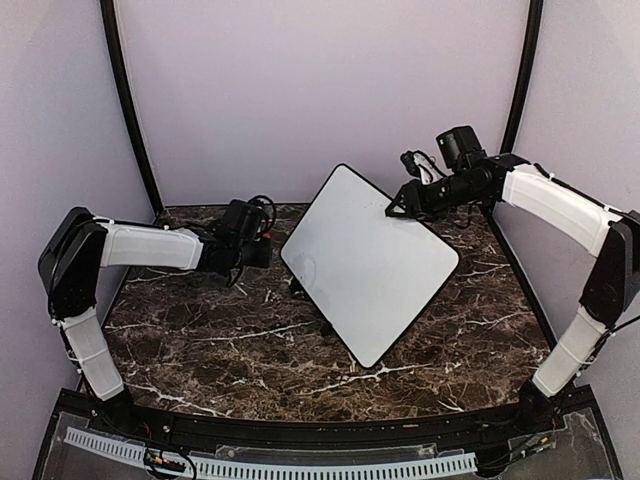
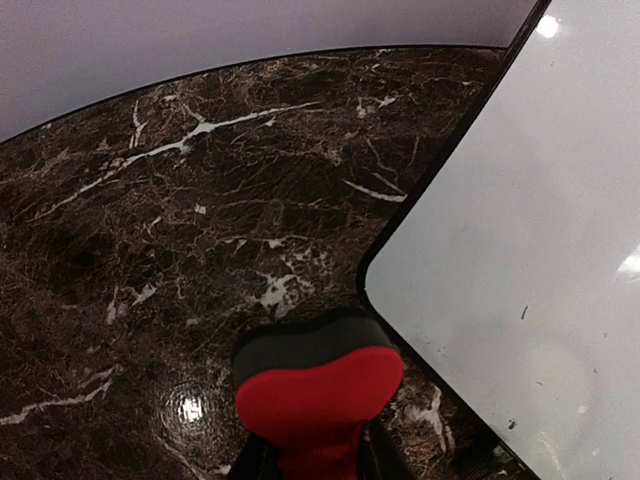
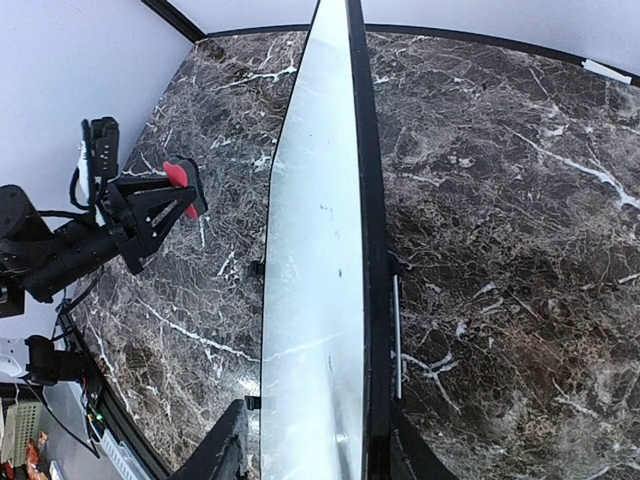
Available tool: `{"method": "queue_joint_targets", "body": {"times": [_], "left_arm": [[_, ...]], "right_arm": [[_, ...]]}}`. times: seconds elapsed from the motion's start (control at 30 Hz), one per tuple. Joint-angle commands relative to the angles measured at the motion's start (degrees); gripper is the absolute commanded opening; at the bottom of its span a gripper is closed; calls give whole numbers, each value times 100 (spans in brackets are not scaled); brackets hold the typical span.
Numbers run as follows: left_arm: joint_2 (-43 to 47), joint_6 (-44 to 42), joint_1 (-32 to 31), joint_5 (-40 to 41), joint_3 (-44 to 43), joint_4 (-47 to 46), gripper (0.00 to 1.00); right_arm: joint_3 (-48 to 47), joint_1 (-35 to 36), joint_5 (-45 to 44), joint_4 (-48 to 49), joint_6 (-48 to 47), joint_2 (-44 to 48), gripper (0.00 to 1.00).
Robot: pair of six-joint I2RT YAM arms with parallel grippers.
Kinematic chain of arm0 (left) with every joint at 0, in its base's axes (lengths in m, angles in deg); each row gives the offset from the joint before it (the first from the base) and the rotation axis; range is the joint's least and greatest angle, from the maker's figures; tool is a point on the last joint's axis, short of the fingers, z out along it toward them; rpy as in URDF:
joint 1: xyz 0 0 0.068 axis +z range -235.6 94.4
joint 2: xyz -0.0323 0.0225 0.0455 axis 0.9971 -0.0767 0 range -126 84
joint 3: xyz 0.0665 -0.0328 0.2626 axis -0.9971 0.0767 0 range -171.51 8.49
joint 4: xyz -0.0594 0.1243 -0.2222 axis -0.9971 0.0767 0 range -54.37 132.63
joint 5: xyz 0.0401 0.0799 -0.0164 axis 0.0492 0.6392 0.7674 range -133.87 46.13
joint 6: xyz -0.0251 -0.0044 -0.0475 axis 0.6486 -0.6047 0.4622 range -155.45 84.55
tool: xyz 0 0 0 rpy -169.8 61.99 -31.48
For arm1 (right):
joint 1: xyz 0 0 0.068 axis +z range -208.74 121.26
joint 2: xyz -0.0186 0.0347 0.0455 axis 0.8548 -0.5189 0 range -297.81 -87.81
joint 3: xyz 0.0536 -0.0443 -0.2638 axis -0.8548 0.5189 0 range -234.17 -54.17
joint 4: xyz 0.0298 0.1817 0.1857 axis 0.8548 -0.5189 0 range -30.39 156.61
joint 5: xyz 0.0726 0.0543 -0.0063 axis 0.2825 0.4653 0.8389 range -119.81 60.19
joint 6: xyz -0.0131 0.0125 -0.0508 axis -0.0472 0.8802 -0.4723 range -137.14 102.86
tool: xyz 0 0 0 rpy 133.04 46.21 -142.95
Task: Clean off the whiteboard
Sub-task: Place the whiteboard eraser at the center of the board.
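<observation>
The left gripper (image 1: pixel 262 250) is clamped on a red eraser (image 2: pixel 318 395), whose dark foam face points forward from its fingertips. The eraser hangs just above the dark marble table (image 1: pixel 200 340), touching nothing else. Just ahead of this gripper and to its right is the rounded lower corner of the whiteboard (image 1: pixel 370 265), near the eraser but apart from it.

The whiteboard stands tilted on edge in the middle of the table, between the two grippers, with its glossy face turned toward the left gripper. The face shows only a few small dark specks in the left wrist view.

The right gripper (image 1: pixel 395 210) sits at the board's upper right edge. In its wrist view the board runs straight out from between its fingers (image 3: pixel 225 450), one on each side. The jaws are parted wider than the thin black rim, so they are not pinching the board. The finger on the back side lies right beside the rim, and the other stands off the white face.
</observation>
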Motion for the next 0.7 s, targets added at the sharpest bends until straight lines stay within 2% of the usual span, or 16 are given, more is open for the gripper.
{"method": "queue_joint_targets", "body": {"times": [0.0, 0.17, 0.33, 0.57, 0.67], "left_arm": [[-282, 312, 191, -172, -169, 652, 3], [-426, 391, 339, -164, -154, 818, 10], [-511, 372, 538, -185, -222, 908, 28], [-500, 339, 935, -358, -365, 1034, 45], [-568, 342, 1098, -427, -401, 1074, 49]], "right_arm": [[7, 50, -26, 65, -20, 245, 41], [25, 50, -35, 72, -34, 279, 45], [38, 49, -97, 91, -35, 320, 53], [51, 45, -135, 91, -47, 378, 57], [51, 48, -145, 78, -56, 389, 57]]}}
